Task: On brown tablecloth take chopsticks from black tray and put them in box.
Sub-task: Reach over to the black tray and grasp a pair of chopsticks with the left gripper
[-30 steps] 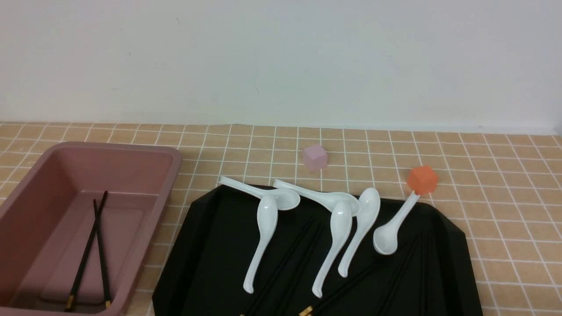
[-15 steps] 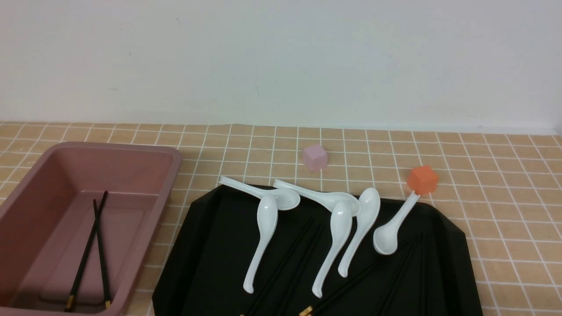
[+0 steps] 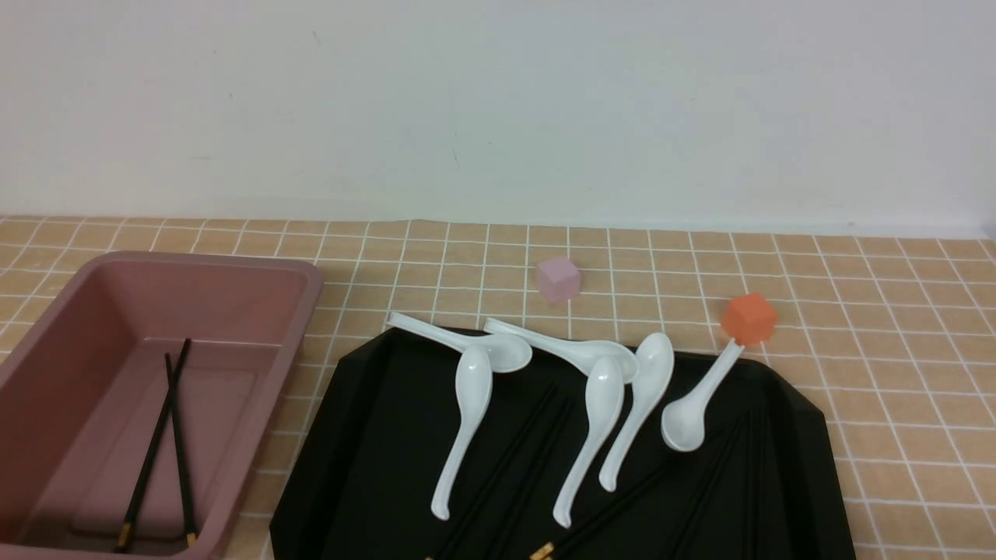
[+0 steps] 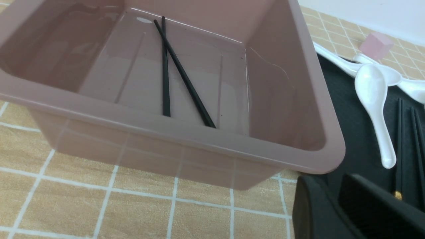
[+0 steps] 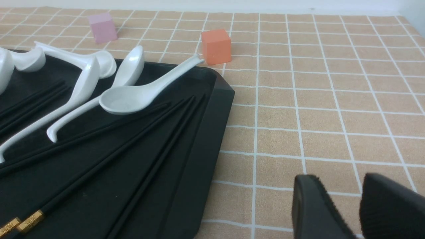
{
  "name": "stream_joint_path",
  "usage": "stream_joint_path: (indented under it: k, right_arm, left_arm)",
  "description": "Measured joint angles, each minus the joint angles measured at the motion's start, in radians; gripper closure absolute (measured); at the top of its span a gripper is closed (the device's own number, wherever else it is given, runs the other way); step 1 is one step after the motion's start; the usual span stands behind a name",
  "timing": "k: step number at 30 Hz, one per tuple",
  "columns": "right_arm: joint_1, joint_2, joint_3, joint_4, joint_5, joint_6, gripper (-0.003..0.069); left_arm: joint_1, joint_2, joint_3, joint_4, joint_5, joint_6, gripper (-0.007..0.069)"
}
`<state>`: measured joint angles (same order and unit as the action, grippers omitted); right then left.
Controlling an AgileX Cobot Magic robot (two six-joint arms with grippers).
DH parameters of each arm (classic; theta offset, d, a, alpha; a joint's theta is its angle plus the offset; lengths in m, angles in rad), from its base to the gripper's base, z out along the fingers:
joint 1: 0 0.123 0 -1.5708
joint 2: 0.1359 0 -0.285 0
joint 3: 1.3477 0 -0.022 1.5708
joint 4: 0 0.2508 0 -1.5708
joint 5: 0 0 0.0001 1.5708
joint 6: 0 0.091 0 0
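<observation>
The black tray (image 3: pixel 366 435) lies on the brown tablecloth (image 3: pixel 895 373) and holds several black chopsticks (image 3: pixel 513 467) mixed with white spoons (image 3: pixel 467 420). The pink-brown box (image 3: pixel 299 311) stands to its left with two chopsticks (image 3: pixel 156 443) crossed on its bottom. Neither gripper shows in the front view. My left gripper (image 4: pixel 327 179) is over the tray's near left corner beside the box (image 4: pixel 186 139), jaws a little apart and empty. My right gripper (image 5: pixel 338 177) is over bare cloth to the right of the tray (image 5: pixel 212 109), jaws a little apart and empty.
A pink cube (image 3: pixel 559 278) sits on the cloth behind the tray. An orange cube (image 3: pixel 748 317) sits at the tray's far right corner, touching one spoon's handle. Three spoon handles stick out over the tray's far rim. A white wall closes the back.
</observation>
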<state>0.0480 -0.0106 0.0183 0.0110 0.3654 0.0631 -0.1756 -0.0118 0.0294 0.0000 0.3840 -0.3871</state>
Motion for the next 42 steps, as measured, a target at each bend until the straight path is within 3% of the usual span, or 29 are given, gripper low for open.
stream_joint_path:
  k: [2, 5, 10, 11, 12, 17, 19, 24, 26, 29, 36, 39, 42]
  right_arm:
    - [0.000, 0.000, 0.000, 0.000, 0.000, 0.000, 0.0419]
    - [0.000, 0.000, 0.000, 0.000, 0.000, 0.000, 0.0419]
    - [0.000, 0.000, 0.000, 0.000, 0.000, 0.000, 0.0419]
    - [0.000, 0.000, 0.000, 0.000, 0.000, 0.000, 0.0419]
    - [0.000, 0.000, 0.000, 0.000, 0.000, 0.000, 0.0419]
    - [0.000, 0.000, 0.000, 0.000, 0.000, 0.000, 0.0419]
    - [0.000, 0.000, 0.000, 0.000, 0.000, 0.000, 0.0419]
    - [0.000, 0.000, 0.000, 0.000, 0.000, 0.000, 0.0419]
    - [0.000, 0.000, 0.000, 0.000, 0.000, 0.000, 0.0419]
    - [0.000, 0.000, 0.000, 0.000, 0.000, 0.000, 0.0419]
    - [0.000, 0.000, 0.000, -0.001, 0.000, 0.000, 0.0419]
    - [0.000, 0.000, 0.000, -0.001, 0.000, 0.000, 0.0419]
    - [0.000, 0.000, 0.000, -0.001, 0.000, 0.000, 0.0419]
  left_arm:
    - [0.000, 0.000, 0.000, -0.035, 0.000, -0.022, 0.0491]
    - [0.000, 0.000, 0.000, -0.213, -0.005, -0.127, 0.0490]
    - [0.000, 0.000, 0.000, -0.678, -0.015, -0.390, 0.0487]
    - [0.000, 0.000, 0.000, -0.678, -0.015, -0.390, 0.0487]
    - [0.000, 0.000, 0.000, -0.787, -0.026, -0.427, 0.0485]
    - [0.000, 0.000, 0.000, -0.898, -0.115, -0.434, 0.0484]
    - [0.000, 0.000, -0.018, -0.905, -0.138, -0.379, 0.0497]
    - [0.000, 0.041, -0.273, -0.881, -0.122, -0.023, 0.0589]
    - [0.000, 0.084, -0.338, -0.872, -0.095, 0.049, 0.0613]
    - [0.000, 0.322, -0.557, -0.805, 0.101, 0.172, 0.0637]
    - [-0.001, 0.872, -0.893, -0.534, 0.686, 0.185, 0.0637]
    - [-0.045, 1.066, -0.936, -0.468, 0.768, 0.185, 0.0637]
    - [-0.217, 1.256, -0.946, -0.422, 0.744, 0.182, 0.0637]
